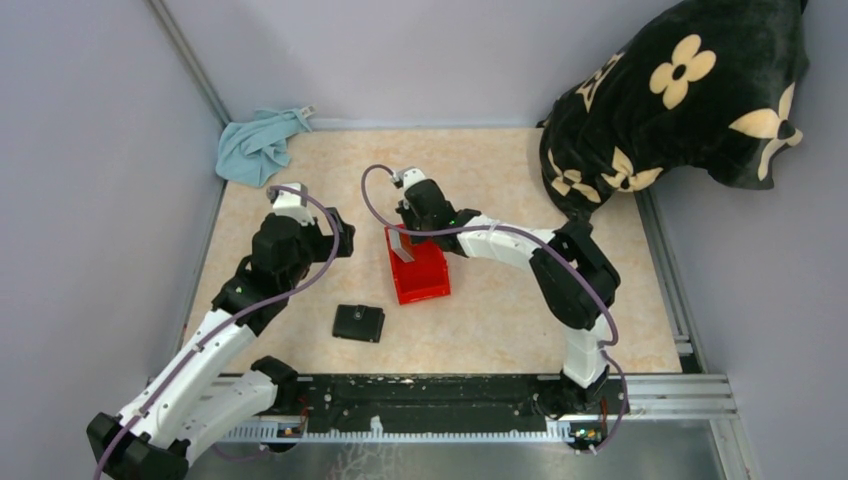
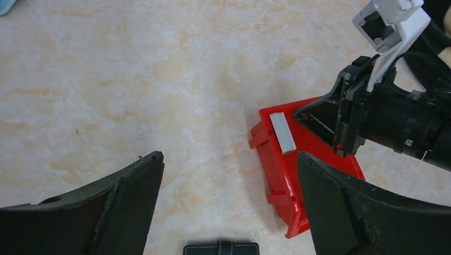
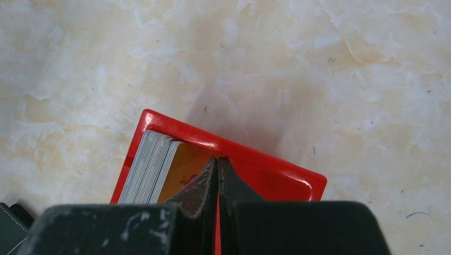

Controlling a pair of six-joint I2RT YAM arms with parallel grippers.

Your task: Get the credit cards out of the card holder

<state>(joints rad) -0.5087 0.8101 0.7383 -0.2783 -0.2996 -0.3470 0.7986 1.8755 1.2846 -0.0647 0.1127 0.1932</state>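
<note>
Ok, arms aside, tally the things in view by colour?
Red: 1, the bin
Black: 2, the card holder and the flowered cushion
Blue: 1, the cloth
Grey and orange: 1 stack of cards, too tight to count
Total: 5

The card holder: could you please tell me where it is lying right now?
In the top view, the card holder lies on the table, just left of the red bin and closer to the table's near edge.
</note>
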